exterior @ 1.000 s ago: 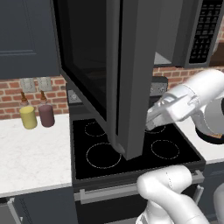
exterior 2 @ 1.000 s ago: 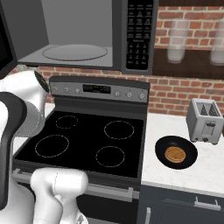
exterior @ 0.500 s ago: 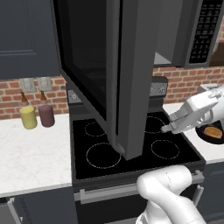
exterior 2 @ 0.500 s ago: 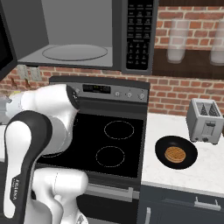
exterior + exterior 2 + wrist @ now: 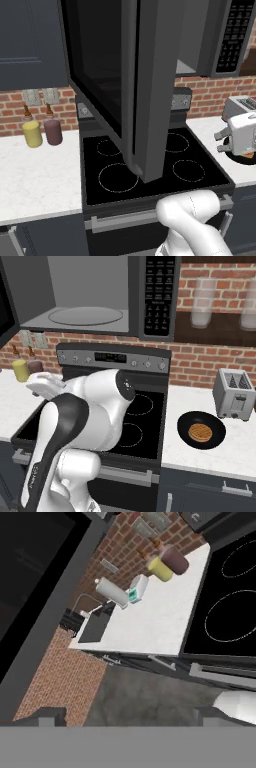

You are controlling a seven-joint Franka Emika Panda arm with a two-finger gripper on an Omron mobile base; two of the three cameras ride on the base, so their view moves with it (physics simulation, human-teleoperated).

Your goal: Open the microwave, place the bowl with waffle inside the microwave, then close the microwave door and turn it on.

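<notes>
Dark-grey microwave: mounted above the stove, cavity exposed, round turntable plate visible on its floor
Microwave door: swung wide open, its thick grey edge hanging over the stove top in the left base view
Keypad strip: rows of small pale buttons, the markings too small to read
Bowl: black, on the white counter right of the stove, just in front of the toaster
Waffle: golden-brown, lying flat inside the bowl
Gripper: jaws spread wide, nothing between them, two dark fingertips at the lower edge of the hand view
Stove: black glass top with white burner rings
Toaster: silver, no writing legible
Bottles: one yellow, one maroon, on the left counter by the brick wall; labels possibly present but unreadable
</notes>
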